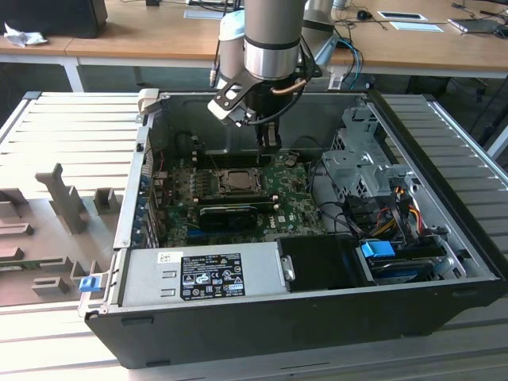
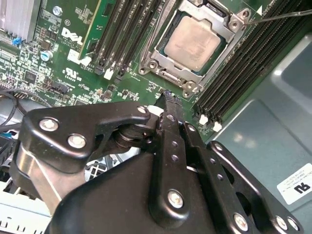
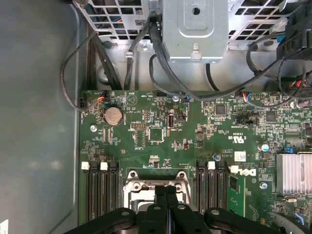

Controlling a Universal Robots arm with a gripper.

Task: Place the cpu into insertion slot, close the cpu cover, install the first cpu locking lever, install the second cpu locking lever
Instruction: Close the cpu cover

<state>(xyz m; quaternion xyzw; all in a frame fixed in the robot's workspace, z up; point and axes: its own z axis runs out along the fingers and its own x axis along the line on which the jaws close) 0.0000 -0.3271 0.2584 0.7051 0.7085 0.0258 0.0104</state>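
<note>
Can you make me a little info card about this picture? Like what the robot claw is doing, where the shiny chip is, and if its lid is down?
place: inside an open computer case, over the green motherboard
gripper: jaws shut, holding nothing, tip close beside the cpu cover
cpu: lying flat, silver top showing
cpu cover: down around the cpu, which shows through its window
lever: thin metal rod sticking out past the cover's corner; cannot tell if it is latched
</note>
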